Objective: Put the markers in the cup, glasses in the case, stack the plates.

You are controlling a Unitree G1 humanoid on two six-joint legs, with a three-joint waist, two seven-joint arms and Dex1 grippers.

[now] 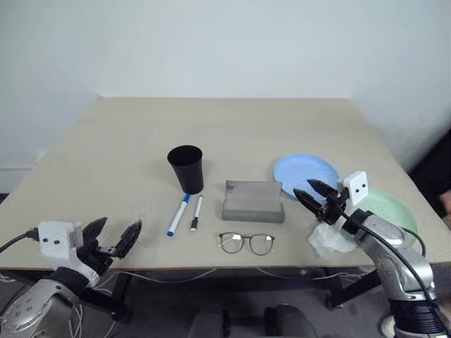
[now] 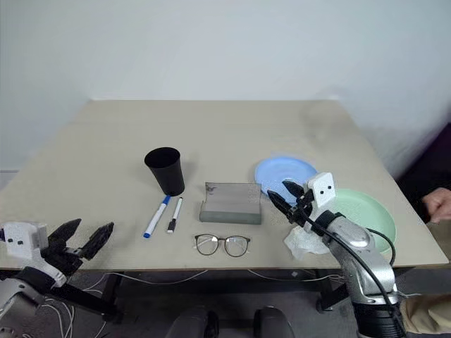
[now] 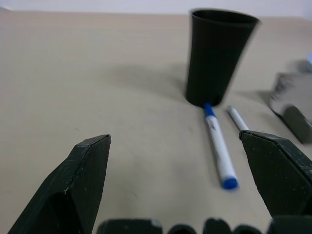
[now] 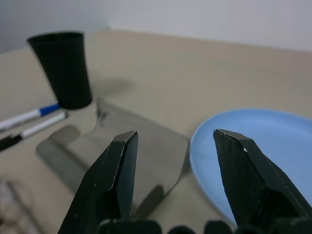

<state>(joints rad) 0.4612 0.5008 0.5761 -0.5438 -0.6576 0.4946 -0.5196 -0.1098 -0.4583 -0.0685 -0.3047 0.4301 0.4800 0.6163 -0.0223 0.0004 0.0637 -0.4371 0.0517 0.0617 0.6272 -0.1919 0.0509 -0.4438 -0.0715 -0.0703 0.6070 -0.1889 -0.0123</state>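
Nearest the camera, at the counter's [image 1: 91,148] front left corner, the left gripper [image 1: 113,237] hangs with its jaws spread wide and empty; its wrist view looks along the counter at the cup and the blue marker. Right of it and further in, the black cup [image 1: 186,168] stands upright, rim up. Just in front of the cup lie the two markers, side by side and slightly apart: the longer blue marker [image 1: 177,214] on the left, one end almost at the cup's base, and the shorter black marker [image 1: 196,213] on the right. Next to the right sits the grey case [image 1: 253,201], its lid standing open toward the back. In front of the case, near the counter's front edge, the glasses [image 1: 246,243] lie apart from it. Right of the case, the blue plate [image 1: 304,171] lies flat, and the green plate [image 1: 394,210] lies beside it further right, toward the front; I cannot tell whether the two touch. The right gripper [image 1: 314,192] hovers over the blue plate's near edge, pointing toward the case, jaws parted and holding nothing. A crumpled white tissue [image 1: 328,241] lies under that arm by the front edge. At the far right, a person's hand [image 2: 438,204] shows beyond the counter.
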